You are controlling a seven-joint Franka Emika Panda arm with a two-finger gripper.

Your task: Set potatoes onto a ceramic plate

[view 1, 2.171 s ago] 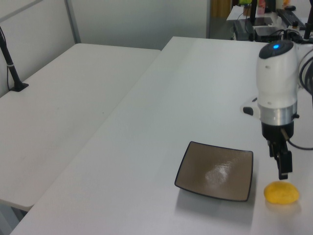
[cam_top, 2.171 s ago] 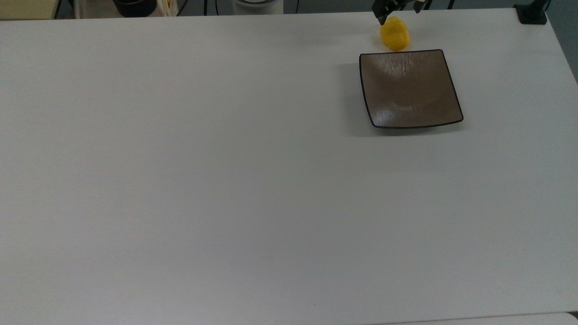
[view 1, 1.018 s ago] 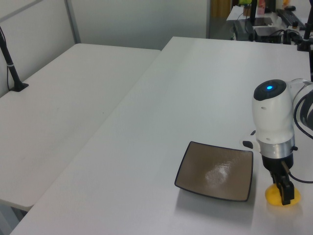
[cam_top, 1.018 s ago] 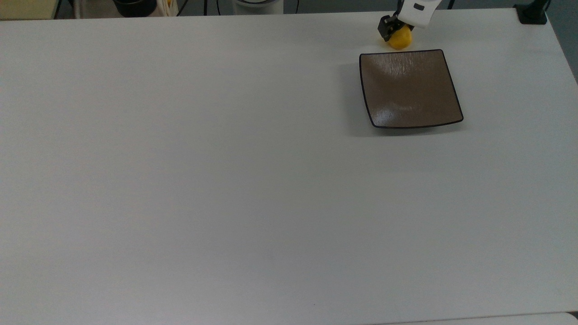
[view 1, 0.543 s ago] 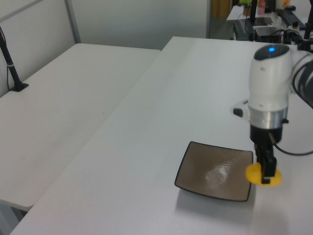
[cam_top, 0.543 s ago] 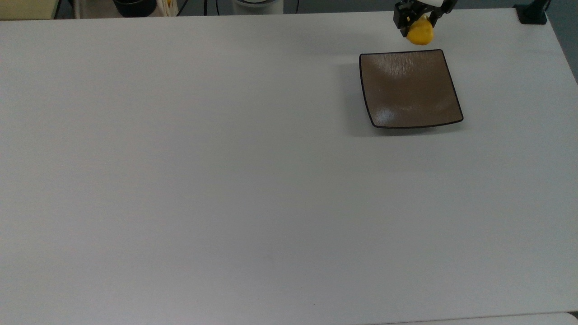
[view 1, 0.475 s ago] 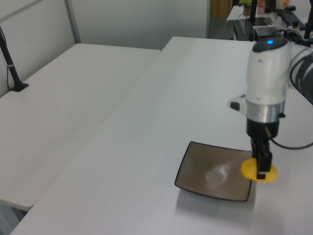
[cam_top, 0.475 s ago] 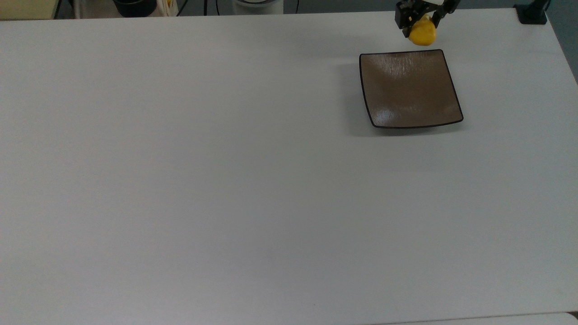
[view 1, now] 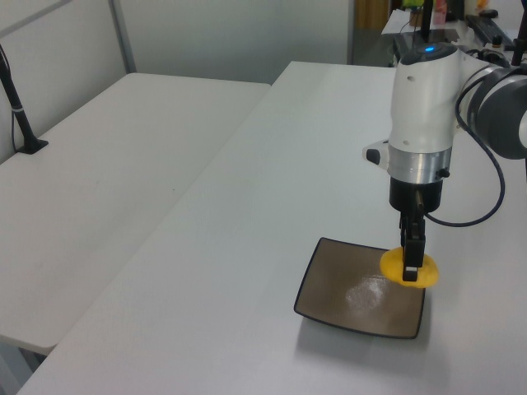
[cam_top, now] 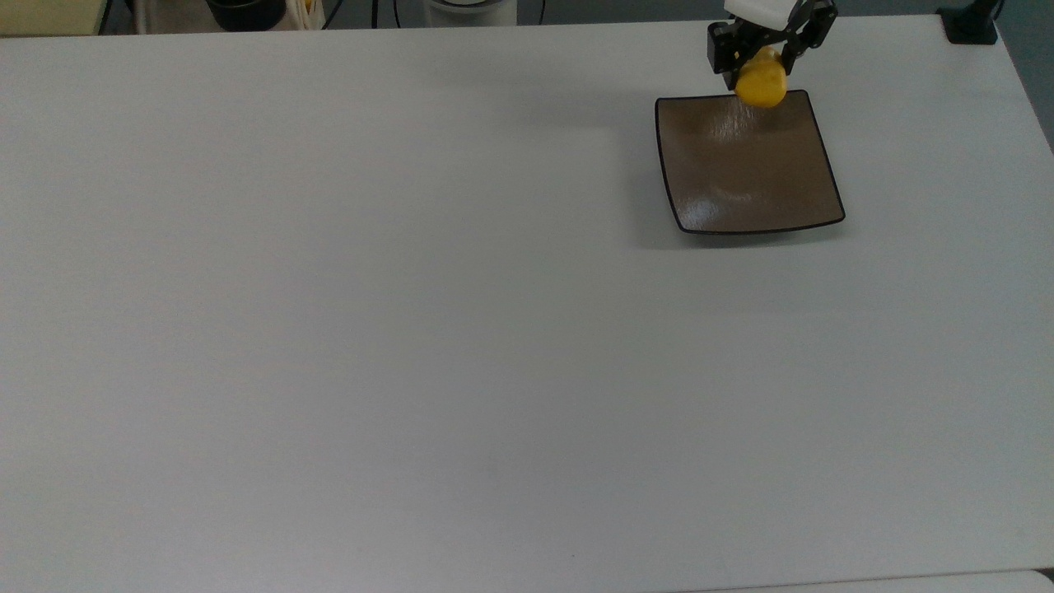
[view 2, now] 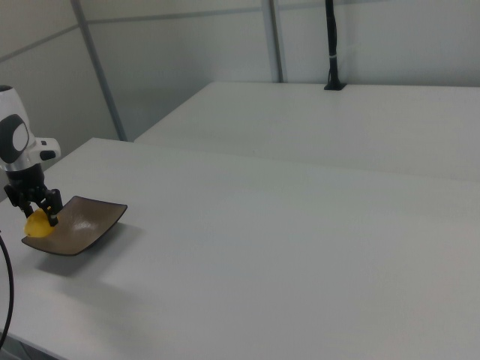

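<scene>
You have a broad white table, a second white table beside it (a narrow gap between), and pale wall panels behind.

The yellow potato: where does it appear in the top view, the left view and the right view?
Top view: the potato is near the upper right, held by the gripper at the plate's far edge.
Left view: lower right, over the plate's right side.
Right view: far left, at the plate's left end.
Shared landmark: the square brown plate.
</scene>
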